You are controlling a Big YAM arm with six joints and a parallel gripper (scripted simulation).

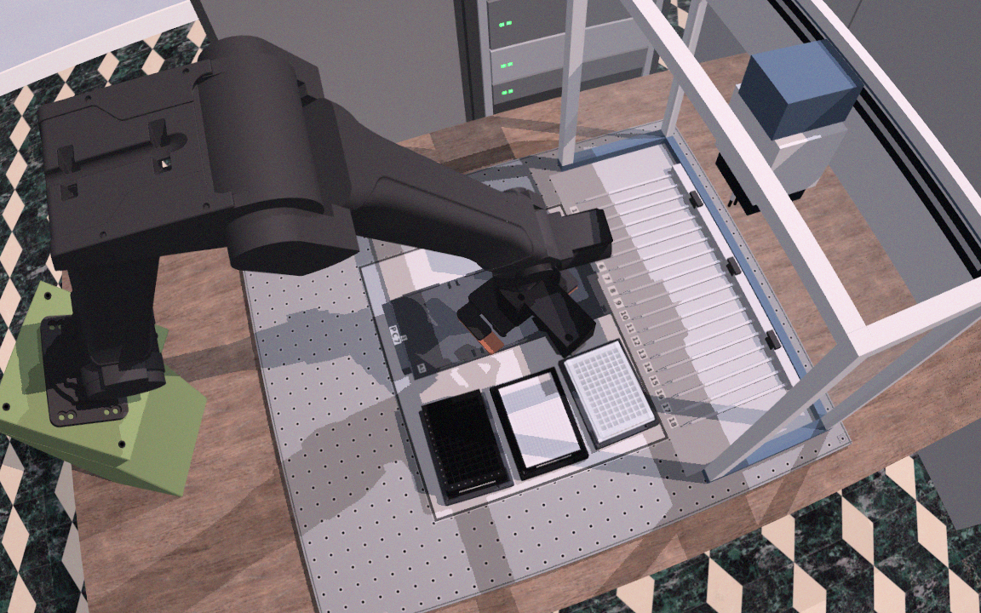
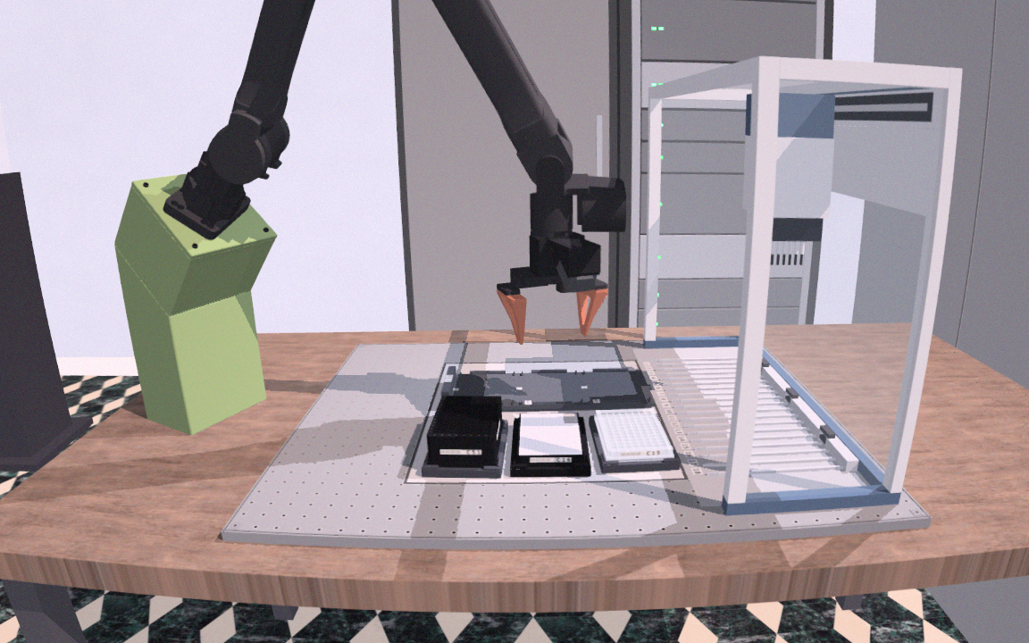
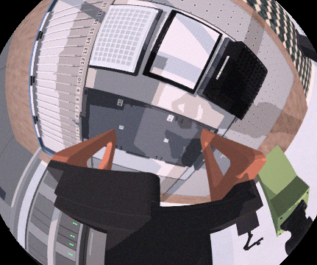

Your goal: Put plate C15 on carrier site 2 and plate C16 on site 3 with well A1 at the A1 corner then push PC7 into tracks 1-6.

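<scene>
The dark flat carrier PC7 [image 2: 554, 387] lies on the apron in front of the rails, all its sites bare; it also shows in the wrist view [image 3: 143, 129]. The white 96-well plate C15 [image 1: 606, 392] sits in nest S3, nearest the rails. The 384-well plate C16 [image 1: 538, 421], white in a black frame, sits in nest S2. The black deep-well block C51 [image 1: 464, 446] sits in nest S1. My gripper [image 2: 552, 312] is open and empty, well above the carrier's rail end; its orange fingers straddle the carrier in the wrist view.
The loading rails [image 1: 683, 287] run under a white frame [image 2: 750, 271], with a stop bar and three dark lamps [image 1: 732, 266] behind. No lamp is lit. A green pedestal [image 2: 190, 304] carries the arm's base at the left.
</scene>
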